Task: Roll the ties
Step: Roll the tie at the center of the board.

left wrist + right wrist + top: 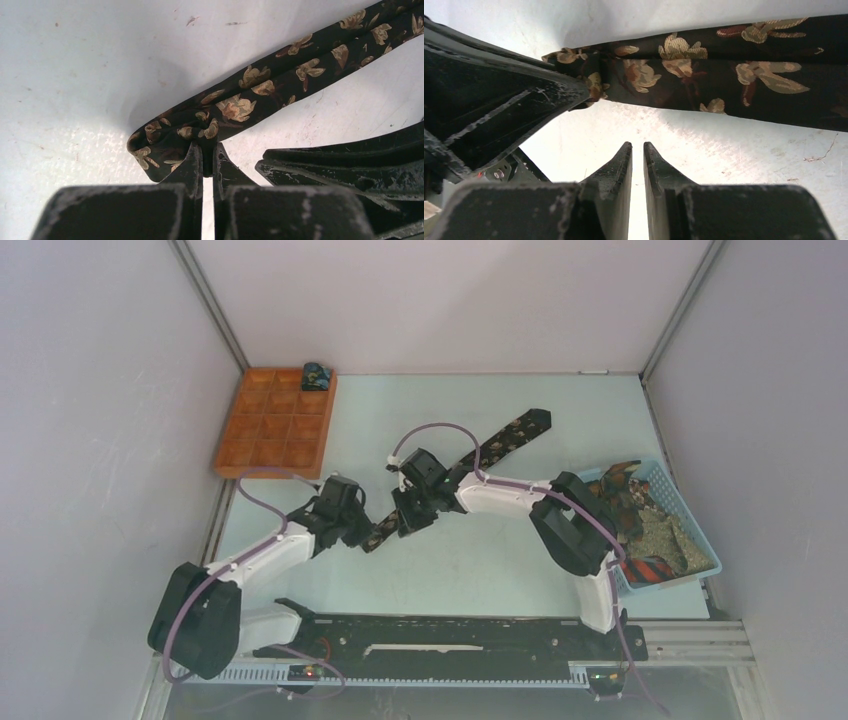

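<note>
A black tie with a tan leaf pattern [510, 435] lies diagonally across the table, its near end folded over. My left gripper [209, 147] is shut on that folded end [165, 145] and shows in the top view [372, 530]. My right gripper [637, 145] is shut and empty, hovering just short of the tie [724, 85], right next to the left gripper [499, 100]. A small rolled tie [317, 375] sits in the far right corner compartment of the orange tray [275, 425]. Other ties [650, 530], one striped red and black [650, 568], lie piled in the blue basket [690, 517].
The orange tray stands at the far left of the table, the blue basket at the right edge beside the right arm's elbow [570, 530]. A black rail [450, 635] runs along the near edge. Grey walls enclose the table on three sides.
</note>
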Robot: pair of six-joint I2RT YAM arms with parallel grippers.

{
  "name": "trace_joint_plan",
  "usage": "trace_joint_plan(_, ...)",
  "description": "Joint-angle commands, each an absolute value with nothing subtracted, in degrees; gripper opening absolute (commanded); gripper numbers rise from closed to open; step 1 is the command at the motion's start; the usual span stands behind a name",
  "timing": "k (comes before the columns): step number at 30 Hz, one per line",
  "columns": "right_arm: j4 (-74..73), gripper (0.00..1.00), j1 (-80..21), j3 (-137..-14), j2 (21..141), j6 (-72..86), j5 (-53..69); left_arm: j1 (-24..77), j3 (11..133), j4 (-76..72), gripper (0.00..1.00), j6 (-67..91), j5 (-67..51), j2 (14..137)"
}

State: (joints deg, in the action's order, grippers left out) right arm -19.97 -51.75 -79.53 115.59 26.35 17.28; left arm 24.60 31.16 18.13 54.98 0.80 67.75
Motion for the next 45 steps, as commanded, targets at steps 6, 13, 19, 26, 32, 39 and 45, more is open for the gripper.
trace_joint_plan(6, -17.3, 0.17, -51.8, -79.4, 112.3, 26.5, 16.7, 26.4, 33.6, 14.3, 0.02, 53.9, 0.4, 69.7)
trace_joint_plan(13, -17.0, 0.17, -51.6, -79.4, 112.7, 26.6, 17.1, 26.9, 33.6, 13.8, 0.26, 52.8, 0.4, 70.5)
trace_joint_plan(19, -15.9, 0.17, -51.5, -79.4, 112.8, 26.7, 18.6, 27.2, 33.3, 13.7, 0.42, 52.8, 0.4, 70.4)
trace_joint_plan(26, -13.5, 0.21, -51.0, -79.0, 112.3, 27.5, 21.9, 27.2, 32.9, 13.8, 0.64, 53.1, 1.2, 67.3)
trace_joint_plan(32, -10.5, 0.27, -50.7, -79.1, 112.2, 29.0, 25.1, 27.2, 32.8, 14.9, 0.69, 53.4, 2.2, 65.4)
trace_joint_plan(39, -8.0, 0.33, -50.6, -79.1, 112.8, 30.7, 27.1, 27.1, 32.2, 15.6, 0.75, 53.2, 3.4, 63.2)
trace_joint_plan(45, -6.7, 0.35, -50.2, -79.3, 113.5, 32.4, 28.0, 26.0, 31.4, 17.4, 0.77, 52.7, 5.2, 59.8)
